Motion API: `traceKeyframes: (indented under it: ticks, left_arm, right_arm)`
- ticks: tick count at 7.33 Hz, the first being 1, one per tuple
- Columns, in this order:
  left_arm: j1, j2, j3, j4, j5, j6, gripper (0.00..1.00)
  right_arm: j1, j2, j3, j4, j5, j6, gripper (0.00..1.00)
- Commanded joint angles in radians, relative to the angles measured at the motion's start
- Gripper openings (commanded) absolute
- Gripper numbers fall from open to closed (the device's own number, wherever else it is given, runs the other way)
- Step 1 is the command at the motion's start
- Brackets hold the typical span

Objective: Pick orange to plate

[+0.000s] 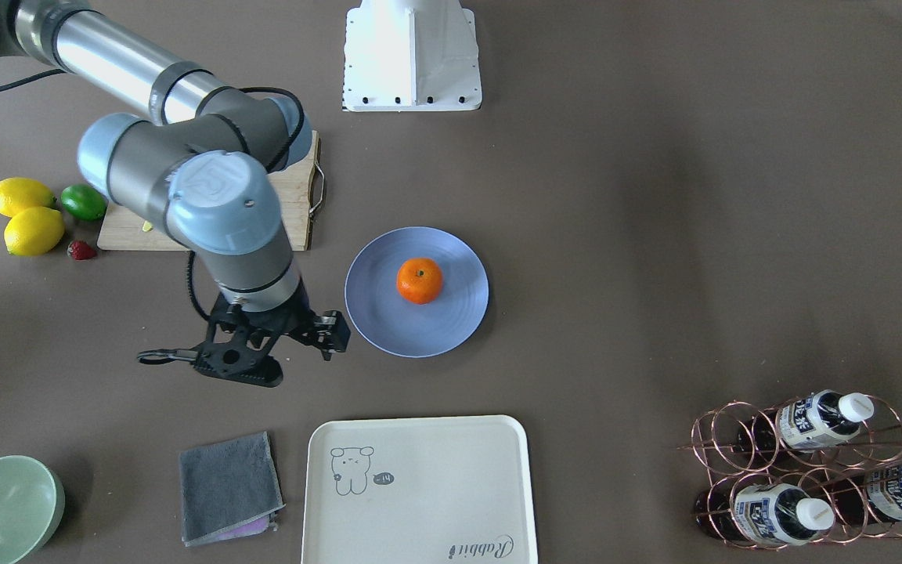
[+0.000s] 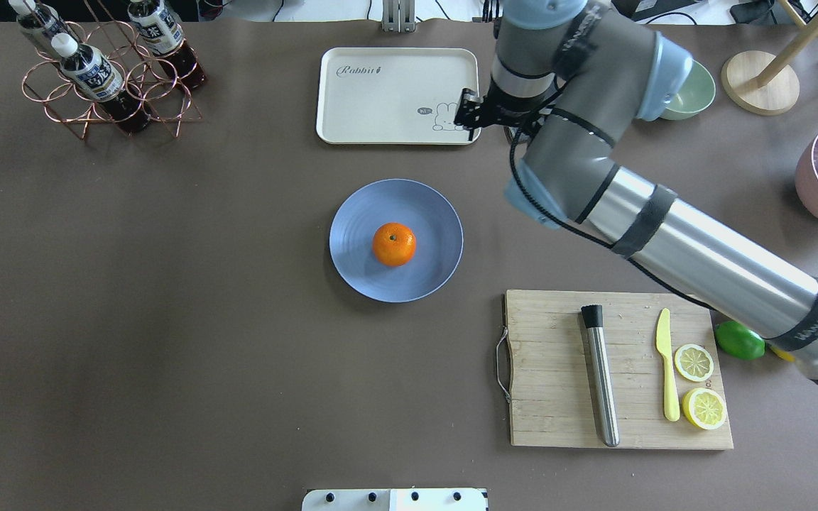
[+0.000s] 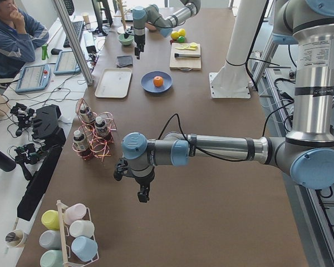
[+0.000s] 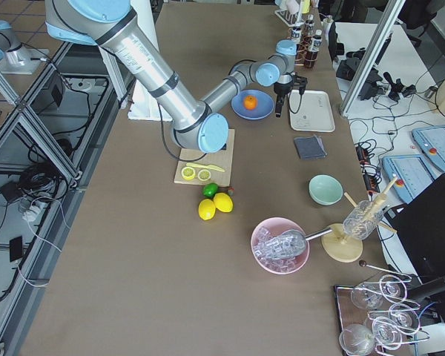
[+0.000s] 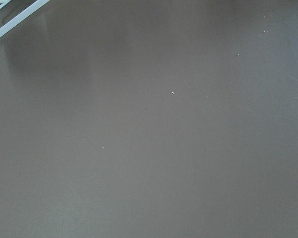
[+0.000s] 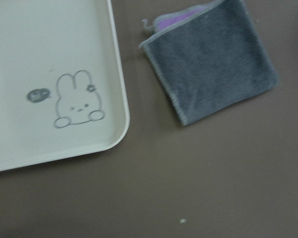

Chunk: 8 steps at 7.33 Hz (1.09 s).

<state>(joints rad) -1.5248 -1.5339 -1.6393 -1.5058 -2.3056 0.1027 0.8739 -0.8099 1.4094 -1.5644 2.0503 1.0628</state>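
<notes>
The orange point(image 1: 420, 280) rests near the middle of the periwinkle-blue plate point(image 1: 377, 313), stem dot up; the overhead view shows the orange point(image 2: 393, 244) and the plate point(image 2: 352, 262) the same way. My right gripper point(image 1: 239, 377) hangs over bare table beside the plate, between it and the grey cloth, open and holding nothing. Its wrist view shows only a tray corner and the cloth. My left gripper point(image 3: 142, 196) hovers over bare table far from the plate. It shows only in the left side view, so whether it is open or shut I cannot tell.
A cream tray point(image 1: 420, 486) and grey cloth point(image 1: 228, 486) lie beyond the plate, a pale green bowl point(image 1: 1, 509) further out. A cutting board point(image 2: 615, 369) carries a knife, lemon slices and a metal cylinder. Lemons point(image 1: 24, 215), lime point(image 1: 83, 201) and a bottle rack point(image 1: 811, 470) stand elsewhere.
</notes>
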Motion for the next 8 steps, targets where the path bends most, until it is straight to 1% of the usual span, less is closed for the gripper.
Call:
traceKeyframes:
  ticks: [1, 2, 3, 4, 5, 6, 7, 8]
  left_arm:
    - [0.0, 0.012, -0.002, 0.001, 0.0, 0.0, 1.0]
    - [0.0, 0.012, -0.001, 0.001, 0.0, 0.0, 1.0]
    - [0.0, 0.012, -0.001, 0.001, 0.0, 0.0, 1.0]
    - [0.0, 0.012, -0.002, 0.001, 0.0, 0.0, 1.0]
    - [0.0, 0.012, -0.002, 0.001, 0.0, 0.0, 1.0]
    - [0.0, 0.011, -0.002, 0.001, 0.0, 0.0, 1.0]
    - [-0.001, 0.011, -0.002, 0.001, 0.0, 0.0, 1.0]
    - [-0.002, 0.011, -0.002, 0.001, 0.0, 0.0, 1.0]
  right_arm:
    - [0.205, -0.258, 0.139, -0.016, 0.088, -0.391, 1.0]
    - [0.305, -0.363, 0.154, -0.008, 0.153, -0.59, 1.0]
    - [0.392, -0.444, 0.152, -0.006, 0.184, -0.776, 1.0]
    - [0.466, -0.515, 0.149, -0.008, 0.2, -0.922, 1.0]
    - [0.541, -0.576, 0.142, -0.008, 0.233, -1.068, 1.0]
    - [0.603, -0.638, 0.141, -0.008, 0.237, -1.168, 1.0]
    - [0.652, -0.69, 0.143, -0.008, 0.235, -1.214, 1.0]
    - [0.689, -0.719, 0.142, -0.008, 0.225, -1.225, 1.0]
